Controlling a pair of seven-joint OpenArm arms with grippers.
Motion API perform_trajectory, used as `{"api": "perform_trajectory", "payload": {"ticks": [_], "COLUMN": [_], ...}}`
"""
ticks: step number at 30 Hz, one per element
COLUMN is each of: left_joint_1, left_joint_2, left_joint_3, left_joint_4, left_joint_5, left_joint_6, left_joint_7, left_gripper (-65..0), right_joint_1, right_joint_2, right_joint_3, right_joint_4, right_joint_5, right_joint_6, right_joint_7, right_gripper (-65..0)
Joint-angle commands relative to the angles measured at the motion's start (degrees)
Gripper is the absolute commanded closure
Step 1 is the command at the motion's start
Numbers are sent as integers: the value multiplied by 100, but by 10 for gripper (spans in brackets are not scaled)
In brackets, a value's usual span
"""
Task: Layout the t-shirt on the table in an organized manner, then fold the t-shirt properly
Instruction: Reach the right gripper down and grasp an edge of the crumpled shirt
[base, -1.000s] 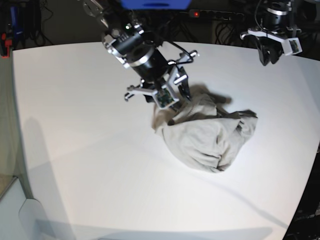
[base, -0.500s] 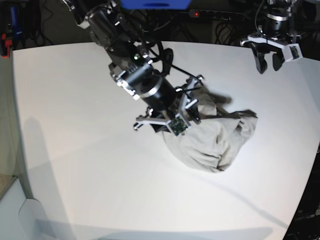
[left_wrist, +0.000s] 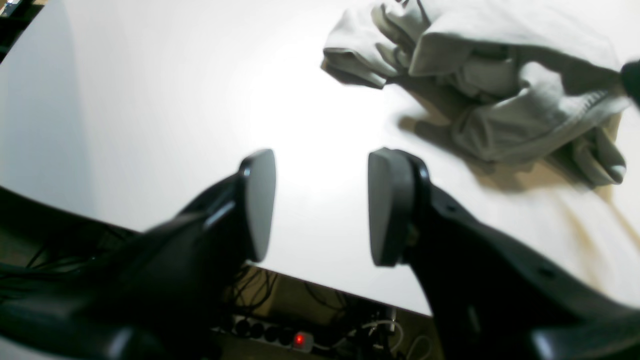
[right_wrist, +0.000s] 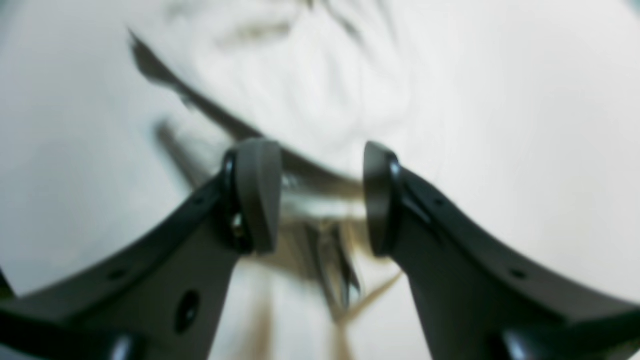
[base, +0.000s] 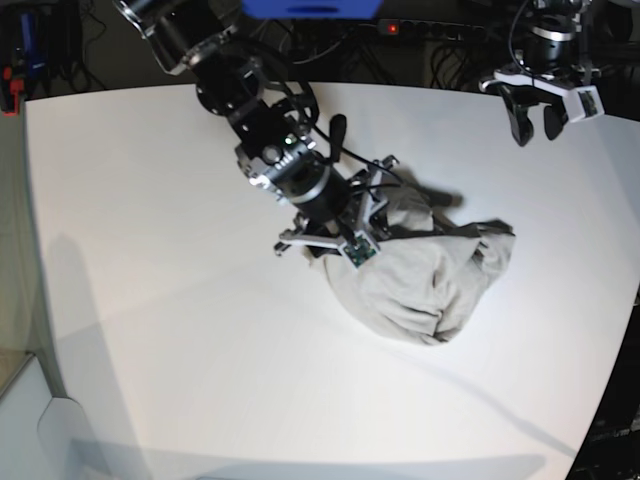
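The t-shirt (base: 430, 275) lies crumpled in a beige-grey heap right of the middle of the white table (base: 150, 200). My right gripper (base: 352, 236) is well above the heap's left edge. In the blurred right wrist view, my right gripper (right_wrist: 320, 197) stands open with the t-shirt (right_wrist: 310, 90) just beyond its fingers. I cannot tell whether cloth lies between them. My left gripper (base: 532, 122) hangs open over the table's far right corner, well away from the shirt. In the left wrist view, my left gripper (left_wrist: 320, 205) holds nothing and the t-shirt (left_wrist: 500, 75) lies ahead of it.
A power strip (base: 430, 30) with a red light and loose cables sit behind the table's far edge. The power strip (left_wrist: 299, 340) also shows in the left wrist view. The table's curved edge (base: 615, 380) runs well clear of the shirt on the right.
My right arm has swung down and rightwards to above the shirt's left edge, with its jaws wider apart. My left gripper has opened in place.
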Motion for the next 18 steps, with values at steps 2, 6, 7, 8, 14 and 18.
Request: {"api": "perform_trajectory", "payload": {"ticks": [2,6,7,8,14,18], "left_joint_1": [49,49,49,49,31,-30], "left_joint_2": [-29,-29,-29,-29,-29,-29], "left_joint_3": [-40,-40,-40,-40,-23,-14], "left_joint_4": [87,87,87,87,87,78], "left_joint_5": [-22,-22,-22,-22,-22,-22], "left_joint_6": [23,23,23,23,23,23], "left_joint_7": [-149,-149,-149,-149,-149,-149], "left_gripper": [-293,-293,-293,-293,-293,-293], "right_joint_1": [98,98,107,151,326,388], "right_joint_2": [-53,-53,-53,-53,-53,-62], "right_joint_3": [5,5,5,5,14,14], "right_joint_4": [4,-57,-57,-57,-295,-471], "right_joint_5": [10,10,10,10,10,10], "right_joint_6": [105,97,97,97,97,88], "right_joint_7": [305,358,358,358,358,367], "right_gripper": [-281,-281,-281,-281,-281,-281]}}
